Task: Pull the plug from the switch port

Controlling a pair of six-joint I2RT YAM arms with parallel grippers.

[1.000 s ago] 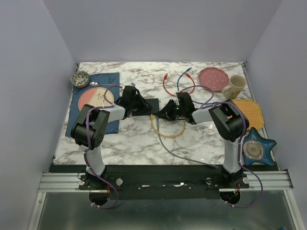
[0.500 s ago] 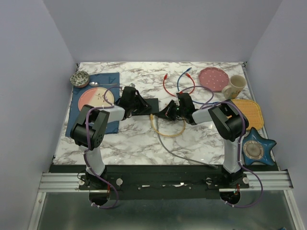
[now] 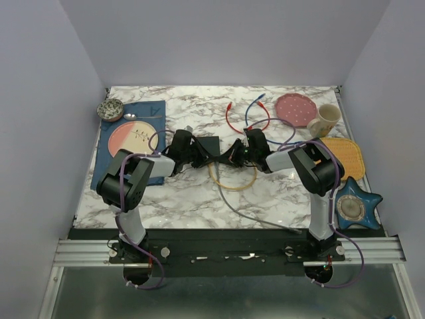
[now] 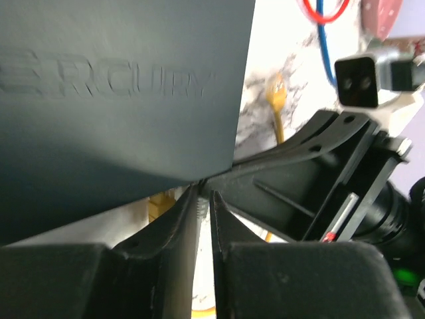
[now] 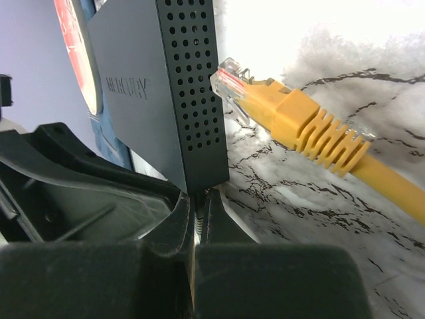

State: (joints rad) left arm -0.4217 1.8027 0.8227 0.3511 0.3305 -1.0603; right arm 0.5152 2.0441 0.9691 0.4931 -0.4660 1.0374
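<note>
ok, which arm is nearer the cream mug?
Right. The right arm bends beside the yellow mat, just below the mug in the top view. The left arm is beyond the switch, over the blue mat.

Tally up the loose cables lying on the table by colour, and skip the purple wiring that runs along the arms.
yellow cable: 1
red cable: 1
blue cable: 1
grey cable: 1
Total: 4
</note>
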